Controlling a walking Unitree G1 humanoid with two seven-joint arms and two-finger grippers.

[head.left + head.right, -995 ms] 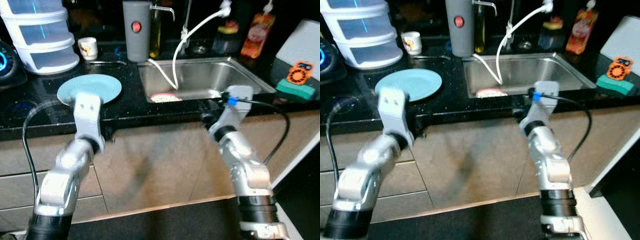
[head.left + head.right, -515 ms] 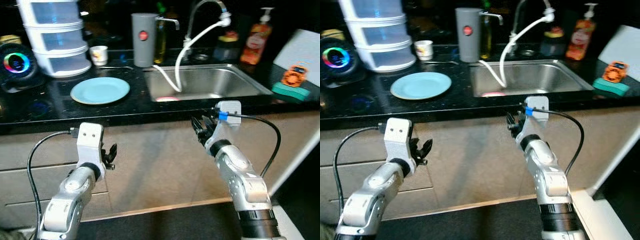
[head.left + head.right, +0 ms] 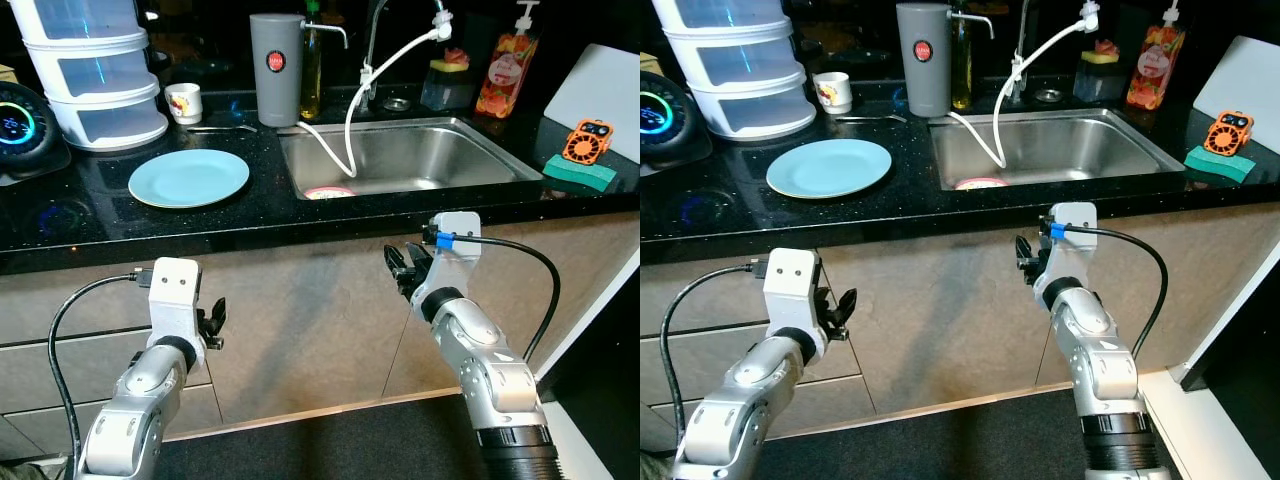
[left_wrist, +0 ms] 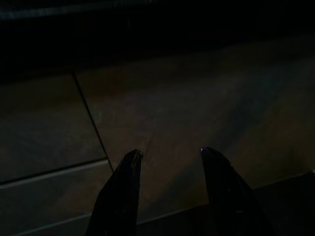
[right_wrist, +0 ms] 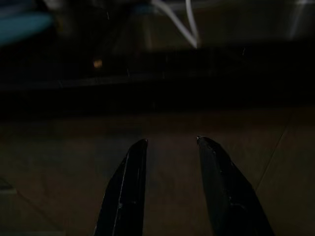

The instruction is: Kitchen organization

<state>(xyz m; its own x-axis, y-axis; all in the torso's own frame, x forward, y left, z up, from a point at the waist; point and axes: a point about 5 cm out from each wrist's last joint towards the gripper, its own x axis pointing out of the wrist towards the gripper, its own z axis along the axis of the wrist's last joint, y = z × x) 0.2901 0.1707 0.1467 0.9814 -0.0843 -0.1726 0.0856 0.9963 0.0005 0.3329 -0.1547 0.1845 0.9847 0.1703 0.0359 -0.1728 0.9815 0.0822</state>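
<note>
A light blue plate [image 3: 188, 177] lies on the black counter [image 3: 80, 215], left of the steel sink [image 3: 420, 155]. A pink-rimmed dish [image 3: 328, 193] rests in the sink's near corner, partly hidden by the rim. My left gripper [image 3: 212, 325] hangs below the counter edge in front of the beige cabinet fronts, open and holding nothing [image 4: 171, 153]. Under the sink's front edge, my right gripper [image 3: 405, 270] is also open and holds nothing [image 5: 172, 141].
At the back stand a grey canister [image 3: 275, 55], a white cup [image 3: 184, 102], stacked clear drawers [image 3: 90, 65] and an orange soap bottle [image 3: 497, 75]. A white hose [image 3: 350, 120] trails into the sink. An orange gadget [image 3: 585, 142] sits on a green sponge [image 3: 575, 172] at right.
Both grippers have come down from the counter edge to below it, before the cabinet fronts. The camera has shifted, so the counter sits differently in view.
</note>
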